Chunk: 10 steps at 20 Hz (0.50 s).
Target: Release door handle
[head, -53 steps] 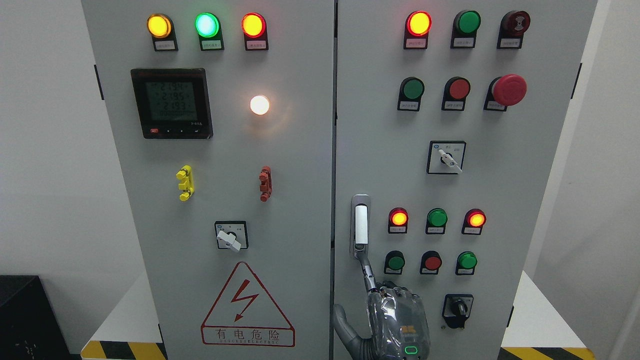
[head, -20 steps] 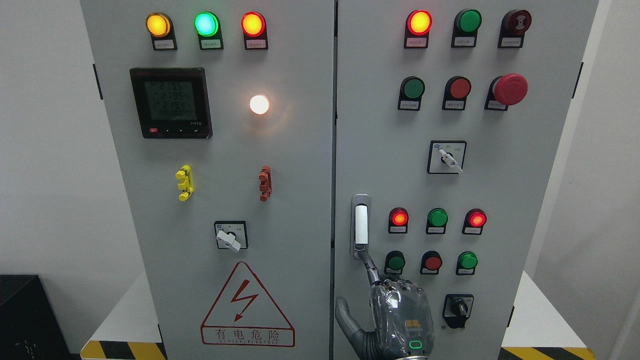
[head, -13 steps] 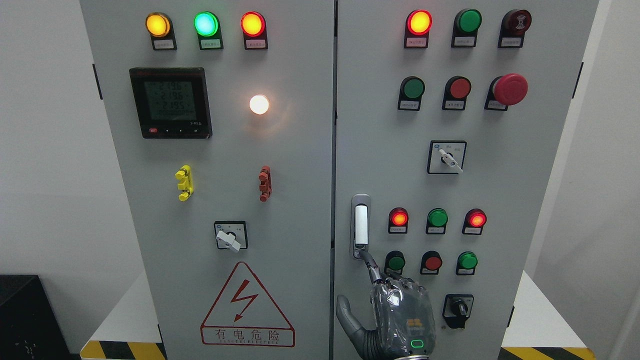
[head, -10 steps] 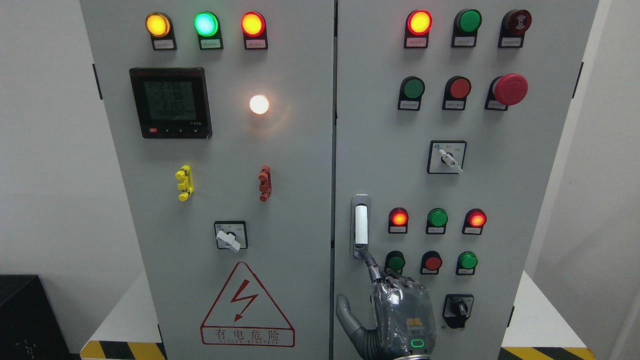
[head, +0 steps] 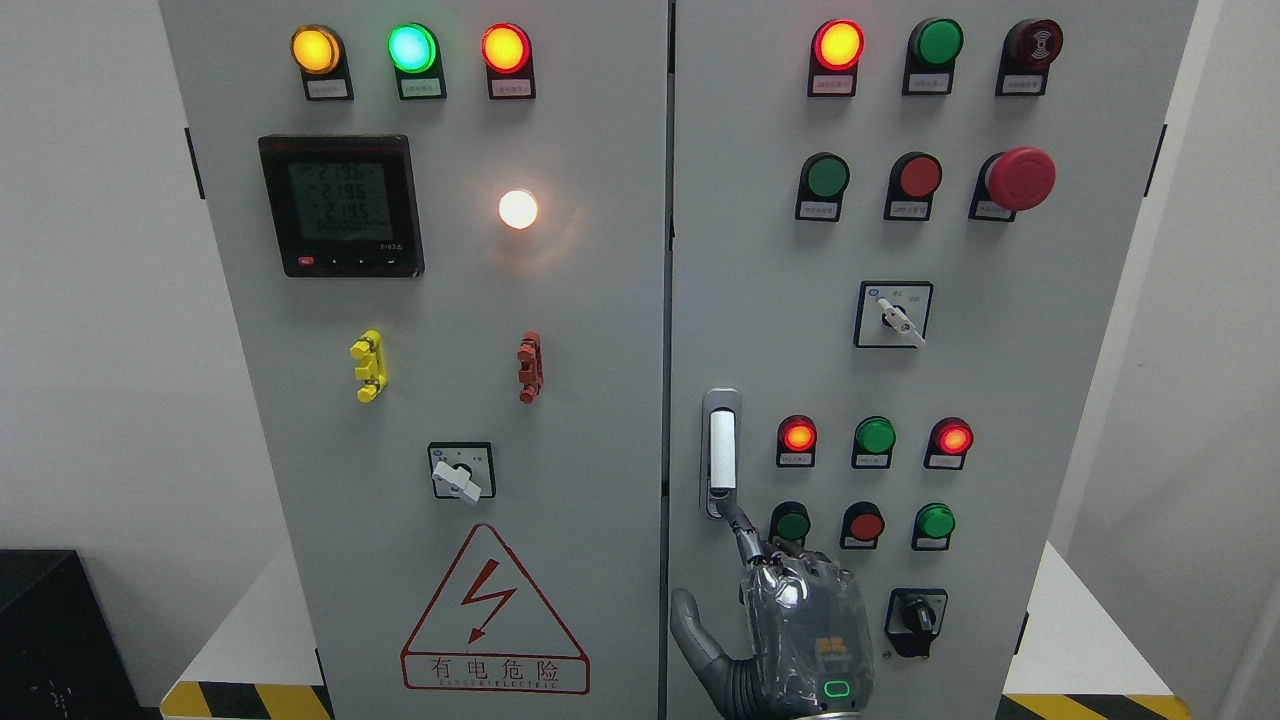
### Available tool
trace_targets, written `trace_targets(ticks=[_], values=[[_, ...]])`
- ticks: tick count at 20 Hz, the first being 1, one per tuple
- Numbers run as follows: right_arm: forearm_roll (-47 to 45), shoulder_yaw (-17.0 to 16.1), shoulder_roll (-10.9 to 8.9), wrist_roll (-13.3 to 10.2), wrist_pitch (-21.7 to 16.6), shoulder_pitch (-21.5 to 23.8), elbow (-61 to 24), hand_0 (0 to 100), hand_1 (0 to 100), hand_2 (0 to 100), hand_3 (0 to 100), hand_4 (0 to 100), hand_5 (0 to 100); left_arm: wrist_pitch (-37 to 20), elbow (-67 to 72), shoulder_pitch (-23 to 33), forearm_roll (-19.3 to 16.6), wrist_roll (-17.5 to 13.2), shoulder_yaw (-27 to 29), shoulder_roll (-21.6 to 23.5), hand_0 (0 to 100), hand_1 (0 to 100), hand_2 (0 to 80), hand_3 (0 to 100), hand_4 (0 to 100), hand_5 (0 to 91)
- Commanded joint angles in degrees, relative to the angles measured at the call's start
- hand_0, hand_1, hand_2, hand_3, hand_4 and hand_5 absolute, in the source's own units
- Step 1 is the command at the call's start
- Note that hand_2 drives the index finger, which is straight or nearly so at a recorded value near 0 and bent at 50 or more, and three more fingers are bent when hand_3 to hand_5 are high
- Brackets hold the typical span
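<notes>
Cabinet panels, grey and wide, fill nearly all we see, with two doors meeting at a seam just left of our right hand. Up and far to the left of the hand sits a black meter, and directly to its left, on the other door, a red triangular warning sign. The hand rises from the bottom edge with its back toward us and grips nothing. Its thumb is splayed out to the left, and its index finger is stretched up and leftward. We cannot make out the other fingers past the knuckles. The door handle stands upright just above the hand, a white bar in a silver frame flat against the door, and the index fingertip touches its lower end. A black rotary switch is just to the right of the hand. A green button lies just above the knuckles, beside the raised finger.
</notes>
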Motion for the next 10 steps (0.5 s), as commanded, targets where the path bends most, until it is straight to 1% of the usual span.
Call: trace_targets(ticks=[1,3,8,10], values=[[0.0,-0.1,0.07,0.1,-0.6,1.2,-3.8,40,34,35,79,72,70,-0.1,0.0,0.0,0.0,0.0,0.0,0.0,0,0,4.4,11,0,0.0],[0.0,-0.4,-0.02,0.2,-0.5,1.3,-4.4,40,34,38,80,72,70,0.0,0.0,0.0,0.0,0.0,0.0,0.0,0,0,4.4,11,0,0.0],[0.0,-0.4,-0.02,0.4,-0.5,2.6,-5.6,41,34,40,80,72,69,-0.1,0.0,0.0,0.0,0.0,0.0,0.0,0,0,4.5,11,0,0.0],[0.0,-0.4,-0.02,0.5,-0.5,2.6,-5.8,42,34,43,81,72,69,-0.1,0.0,0.0,0.0,0.0,0.0,0.0,0,0,4.4,11,0,0.0]])
